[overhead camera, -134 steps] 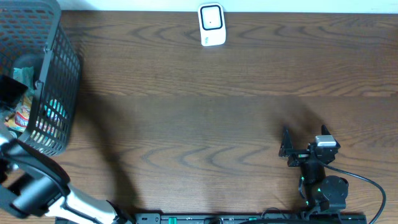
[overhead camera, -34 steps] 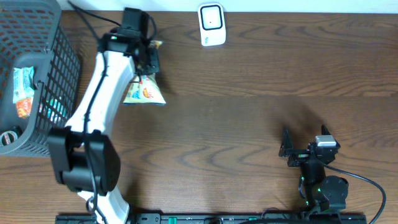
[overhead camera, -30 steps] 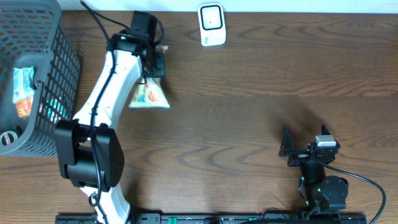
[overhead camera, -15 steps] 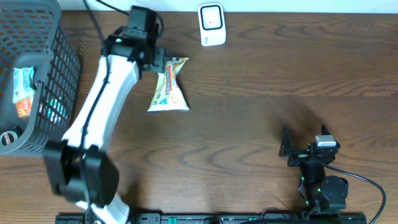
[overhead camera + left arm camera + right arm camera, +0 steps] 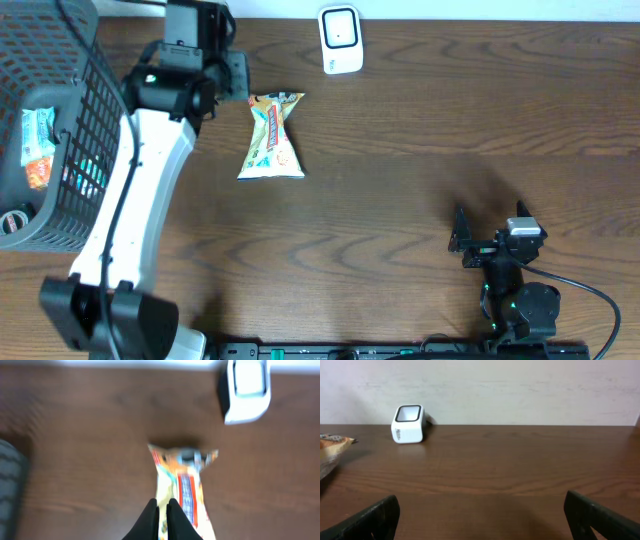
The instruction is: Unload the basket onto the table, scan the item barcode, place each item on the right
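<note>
1 snack packet (image 5: pixel 271 137) lies flat on the wooden table (image 5: pixel 420 150). its long axis runs from far edge to near edge, slightly tilted, with the crimped end toward the back and the wider end nearer the arms. there are also 1 white scanner (image 5: pixel 340 40), just beyond and to its right, 1 black mesh basket (image 5: pixel 95 120) and 2 grippers. the packet is orange, yellow and white with a red stripe. the left gripper (image 5: pixel 162 507) has its fingers pressed together on nothing. the right gripper (image 5: pixel 480 520) is spread wide, well apart.
</note>
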Robot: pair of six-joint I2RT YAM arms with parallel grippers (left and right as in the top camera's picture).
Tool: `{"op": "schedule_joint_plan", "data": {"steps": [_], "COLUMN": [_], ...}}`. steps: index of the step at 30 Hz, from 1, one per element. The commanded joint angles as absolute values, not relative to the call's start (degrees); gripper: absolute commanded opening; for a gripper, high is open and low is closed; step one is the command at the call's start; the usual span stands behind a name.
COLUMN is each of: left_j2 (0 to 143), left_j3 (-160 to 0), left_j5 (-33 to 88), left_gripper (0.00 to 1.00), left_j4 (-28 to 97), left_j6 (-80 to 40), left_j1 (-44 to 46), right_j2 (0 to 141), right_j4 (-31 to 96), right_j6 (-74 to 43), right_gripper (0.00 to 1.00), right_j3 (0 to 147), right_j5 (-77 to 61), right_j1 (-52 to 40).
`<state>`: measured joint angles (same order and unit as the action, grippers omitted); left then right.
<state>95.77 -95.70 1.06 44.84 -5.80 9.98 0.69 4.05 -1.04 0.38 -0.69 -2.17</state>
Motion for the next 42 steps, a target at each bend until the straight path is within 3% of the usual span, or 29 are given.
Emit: {"op": "schedule_joint_plan", "data": {"steps": [1,12,19,34,42], "left_j2": [101.0,116.1,123.7,106.9,108.9], "left_j3": [-93.5,-93.4,-93.4,-96.7,-94.1], "left_j5": [6.2,14.7,11.9,7.5,7.5], "left_gripper": [0.08,0.08,0.07,0.07,0.08], "left_j4": [47.4,51.4,52.6,51.1,48.6], "left_j6": [-6.8,-6.7,-6.7,-8.5,-11.7], "left_j1": [10.1,10.1,10.1,10.4,12.5], "right_j2": [0.3,0.3,0.3,0.3,0.3], "right_j4": [4.3,4.3,4.3,4.3,4.3], "right_j6": [-1.7,-1.7,-1.7,-1.7,-1.7], "right_gripper": [0.99,0.99,0.99,0.99,0.99], "right_j3": [0.3,0.3,0.3,0.3,0.3], "right_j5": [-1.0,-1.0,-1.0,-1.0,-1.0], "right_j1": [-2.3,-2.3,-2.3,-2.3,-2.3]}}
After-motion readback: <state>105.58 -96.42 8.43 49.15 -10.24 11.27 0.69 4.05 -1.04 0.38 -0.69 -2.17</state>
